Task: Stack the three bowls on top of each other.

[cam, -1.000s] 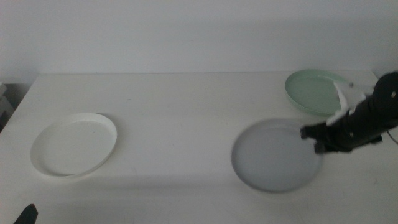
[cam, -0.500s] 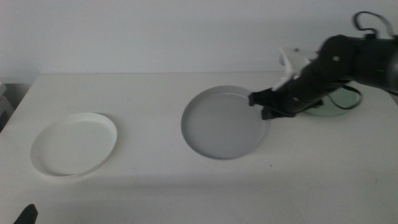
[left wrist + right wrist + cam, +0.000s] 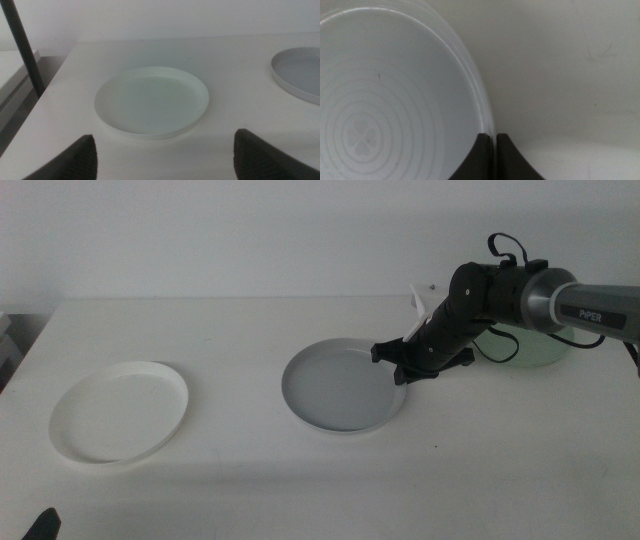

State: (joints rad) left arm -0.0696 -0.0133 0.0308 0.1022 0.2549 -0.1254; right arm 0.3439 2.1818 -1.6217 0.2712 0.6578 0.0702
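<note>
My right gripper (image 3: 398,366) is shut on the right rim of the grey bowl (image 3: 340,386), which is at the table's middle; I cannot tell whether it rests on the surface or hangs just above it. In the right wrist view the two jaws pinch the grey bowl's (image 3: 385,110) thin rim, right gripper (image 3: 493,145). The white bowl (image 3: 118,412) lies flat at the left. The pale green bowl (image 3: 552,350) sits at the far right, mostly hidden behind the right arm. My left gripper (image 3: 165,160) waits open near the table's front left, facing the white bowl (image 3: 152,102).
The grey bowl's edge (image 3: 299,74) shows at the side of the left wrist view. A dark pole (image 3: 22,47) stands off the table's left edge. The white table (image 3: 250,330) runs back to a plain wall.
The right gripper has carried the grey bowl leftward from the right side to the table's middle, uncovering little of the green bowl. The white bowl and left arm have not moved.
</note>
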